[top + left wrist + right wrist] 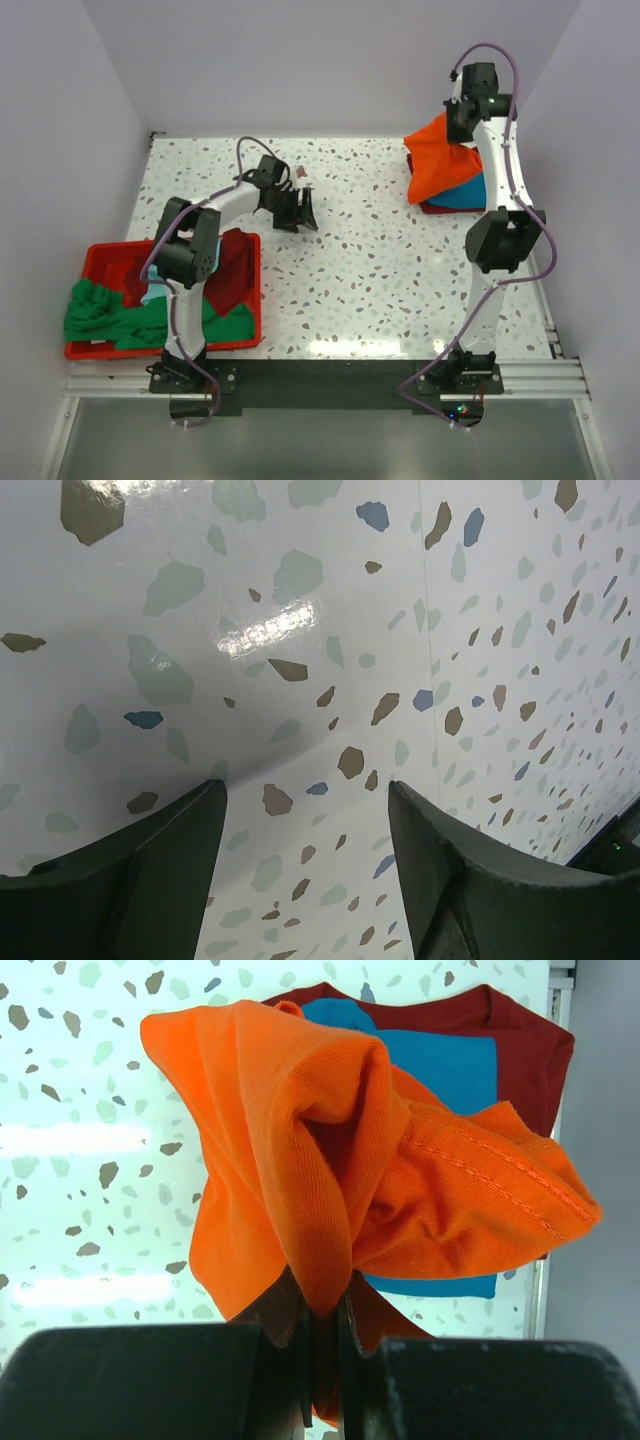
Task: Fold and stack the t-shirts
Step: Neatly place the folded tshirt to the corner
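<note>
My right gripper (pixel 325 1305) is shut on the bright orange t-shirt (pixel 330 1150) and holds it bunched in the air above a flat stack, a blue t-shirt (pixel 445 1065) on a dark red t-shirt (pixel 525 1045). In the top view the orange t-shirt (pixel 440 160) hangs over that stack (pixel 465 195) at the far right of the table. My left gripper (pixel 297 213) is open and empty over the bare speckled table (pixel 300 630) left of centre. A green t-shirt (pixel 110 315), a dark red one (pixel 232 265) and a bit of light teal cloth (pixel 152 293) lie in the bin.
A red plastic bin (pixel 100 262) stands at the table's near left corner, with cloth spilling over its edges. White walls close in on the left, back and right. A small pale object (pixel 302 175) lies behind the left gripper.
</note>
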